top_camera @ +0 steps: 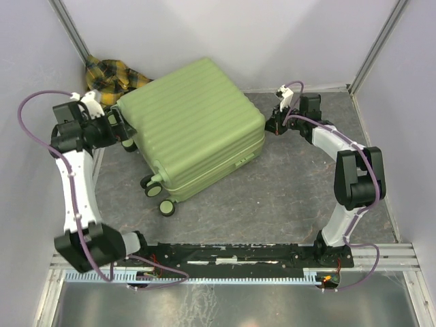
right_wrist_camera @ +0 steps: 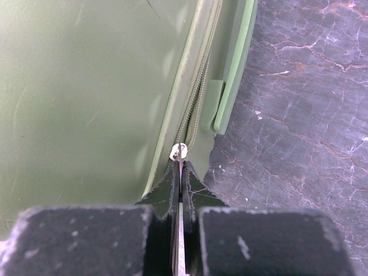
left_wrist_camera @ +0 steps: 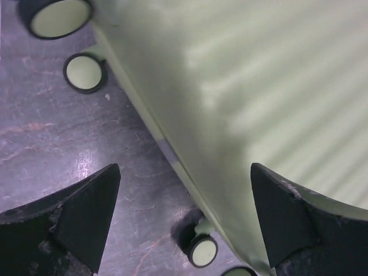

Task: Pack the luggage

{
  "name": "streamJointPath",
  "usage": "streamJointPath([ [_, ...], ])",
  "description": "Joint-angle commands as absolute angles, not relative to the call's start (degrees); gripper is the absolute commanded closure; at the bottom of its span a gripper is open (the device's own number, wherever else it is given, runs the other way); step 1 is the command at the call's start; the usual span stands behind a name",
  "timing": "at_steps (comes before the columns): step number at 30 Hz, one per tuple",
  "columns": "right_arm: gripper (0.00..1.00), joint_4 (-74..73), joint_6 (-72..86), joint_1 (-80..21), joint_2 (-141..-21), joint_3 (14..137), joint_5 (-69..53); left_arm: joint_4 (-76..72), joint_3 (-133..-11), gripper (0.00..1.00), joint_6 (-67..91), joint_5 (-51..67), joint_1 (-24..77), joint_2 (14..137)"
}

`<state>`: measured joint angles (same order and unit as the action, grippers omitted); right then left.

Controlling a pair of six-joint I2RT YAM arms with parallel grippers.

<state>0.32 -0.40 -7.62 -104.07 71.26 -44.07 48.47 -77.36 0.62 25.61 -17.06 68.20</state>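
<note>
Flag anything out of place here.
A crumpled plaid cloth lies in the far left corner, outside the luggage, whose shell looks shut. The right gripper pinches the zipper pull, so the cloth seems left unpacked.

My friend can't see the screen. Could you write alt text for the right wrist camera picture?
The right gripper is pinched shut on the small silver zipper pull of the lime-green luggage, which rests on a dark marbled table.

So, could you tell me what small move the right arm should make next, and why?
Probably draw the right gripper along the zip, toward the parted teeth ahead: it is pinched on the zipper pull, the luggage lies closed, and the left gripper stands open beside it.
</note>
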Motion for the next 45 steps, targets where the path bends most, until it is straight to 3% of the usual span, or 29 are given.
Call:
streamJointPath([
  [1, 0.98, 2.99, -2.16, -11.96, -102.18, 69.90, -47.79, 39.75, -80.00, 0.00, 11.12, 36.59, -22.05, 75.17],
  [11, 0.98, 3.77, -4.18, -14.32, -100.03, 67.21, -49.76, 32.02, -86.79, 0.04, 7.97, 42.21, -20.26, 93.92],
  [26, 0.98, 0.66, -6.75, -20.91, -85.73, 52.50, -49.27, 67.58, -113.06, 0.10, -38.15, 46.08, -0.62, 121.59],
  [38, 0.98, -3.06, -6.14, -27.16, -68.07, 38.70, -43.69, 83.54, -112.82, 0.14, -62.55, 42.52, 7.27, 121.71],
  [45, 0.98, -1.37, -3.08, -27.98, -63.38, 34.92, -39.50, 80.76, -113.73, 0.17, -60.44, 43.99, 8.55, 116.12],
])
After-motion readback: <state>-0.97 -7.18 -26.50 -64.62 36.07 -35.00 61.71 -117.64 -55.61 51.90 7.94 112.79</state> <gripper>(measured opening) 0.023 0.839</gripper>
